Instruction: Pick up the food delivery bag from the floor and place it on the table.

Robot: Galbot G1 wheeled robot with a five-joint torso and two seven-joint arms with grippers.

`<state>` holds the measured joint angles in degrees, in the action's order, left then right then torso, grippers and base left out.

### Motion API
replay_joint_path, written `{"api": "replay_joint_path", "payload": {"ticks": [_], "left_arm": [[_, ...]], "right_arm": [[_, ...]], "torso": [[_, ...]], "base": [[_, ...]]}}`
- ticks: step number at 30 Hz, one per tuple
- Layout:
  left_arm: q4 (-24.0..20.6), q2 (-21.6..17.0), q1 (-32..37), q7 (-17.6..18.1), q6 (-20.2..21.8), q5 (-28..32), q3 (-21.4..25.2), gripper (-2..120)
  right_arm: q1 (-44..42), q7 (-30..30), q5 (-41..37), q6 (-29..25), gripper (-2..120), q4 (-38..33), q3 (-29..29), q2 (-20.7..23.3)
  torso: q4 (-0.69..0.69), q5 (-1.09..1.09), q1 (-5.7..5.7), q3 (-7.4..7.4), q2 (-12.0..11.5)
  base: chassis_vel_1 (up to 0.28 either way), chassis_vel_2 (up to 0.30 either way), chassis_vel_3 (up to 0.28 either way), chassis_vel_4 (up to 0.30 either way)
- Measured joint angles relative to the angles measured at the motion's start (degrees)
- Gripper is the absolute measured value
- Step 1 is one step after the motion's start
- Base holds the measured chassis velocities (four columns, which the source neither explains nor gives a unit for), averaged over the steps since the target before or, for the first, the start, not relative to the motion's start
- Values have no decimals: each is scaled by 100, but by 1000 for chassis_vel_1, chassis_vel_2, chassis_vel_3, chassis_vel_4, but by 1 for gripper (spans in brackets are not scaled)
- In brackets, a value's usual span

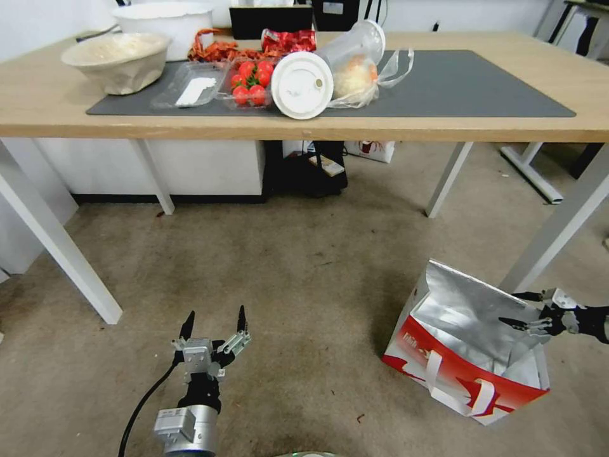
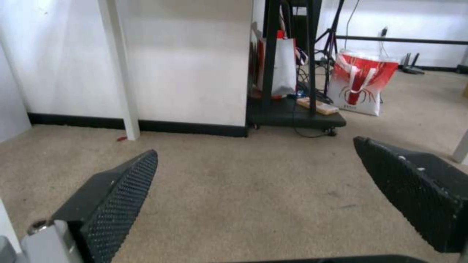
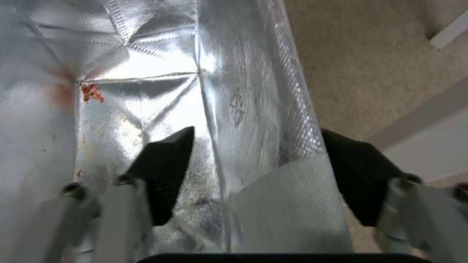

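Right gripper (image 1: 519, 310) jaws spread, straddling foil-lined rim of boxy white-red delivery bag (image 1: 466, 355) on grey-brown floor (image 1: 285, 285). Advice: seat deeper on wall before pinching, avoid crumpling. Left gripper (image 1: 214, 320) spread, idle above floor.

Food delivery bag (image 1: 466, 355) hides table leg's (image 1: 558, 235) foot.

Even, bright indoor light falls from above the counter (image 1: 444, 127); beneath the counter the floor (image 1: 285, 266) carries a soft, diffuse shadow, darkest around the black stand behind it; the counter's edge bows and its legs slant inward toward their feet, a wide-lens distortion; in the right wrist view the foil lining of the food delivery bag (image 3: 161, 73) throws hard white glare near its seam, and nearby foil blurs; the left wrist view looks soft.
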<state>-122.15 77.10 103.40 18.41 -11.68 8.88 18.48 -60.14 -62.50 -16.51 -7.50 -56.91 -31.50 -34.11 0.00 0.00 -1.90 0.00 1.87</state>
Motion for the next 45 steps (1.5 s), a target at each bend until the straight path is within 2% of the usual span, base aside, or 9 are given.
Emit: {"api": "replay_joint_path", "payload": {"ticks": [5, 9, 10, 13, 17, 26, 30, 37, 45], "left_arm": [[0, 3, 0, 9, -10, 3, 0, 100], [8, 12, -5, 16, -23, 5, -7, 100], [8, 12, -5, 16, -23, 5, -7, 100], [14, 13, -1, 24, -30, 6, -8, 100], [24, 15, 13, 26, -49, 6, -8, 100], [33, 24, 32, 55, -68, 3, -8, 100], [42, 23, 36, 56, -73, -4, -3, 100], [48, 33, 11, 56, -73, -31, -8, 100], [54, 48, 0, 52, -60, -52, -11, 100]], "right_arm": [[2, -32, 13, 32, 50, 38, 5, -17], [16, -59, 20, 44, 30, 147, 18, -59], [16, -59, 20, 44, 30, 147, 18, -59], [38, -86, 42, 27, 15, 227, 25, -104], [49, -94, 45, 4, 2, 261, 31, -133], [48, -98, -36, -17, 0, 249, 56, -168], [-97, -57, -460, 130, 0, 89, 61, -127], [-636, -20, -1345, 542, 0, -533, 9, 181], [-935, -398, -1634, 1013, 0, -1105, -37, 531]], "torso": [[-1, 0, 0, 0, 0], [-1, 0, 0, 0, 0], [-1, 0, 0, 0, 0], [0, 0, 0, 0, 0], [0, 0, 0, 0, 0], [0, 0, 0, 0, 0], [0, 0, 0, 0, 0], [-1, 0, 0, 0, 0], [0, 0, 0, 0, 0]], "base": [[0, 0, 0, 0], [0, 0, 0, 0], [0, 0, 0, 0], [0, 0, 0, 0], [0, 0, 0, 0], [0, 0, 0, 0], [0, 0, 0, 0], [0, 0, 0, 0], [0, 0, 0, 0]]}}
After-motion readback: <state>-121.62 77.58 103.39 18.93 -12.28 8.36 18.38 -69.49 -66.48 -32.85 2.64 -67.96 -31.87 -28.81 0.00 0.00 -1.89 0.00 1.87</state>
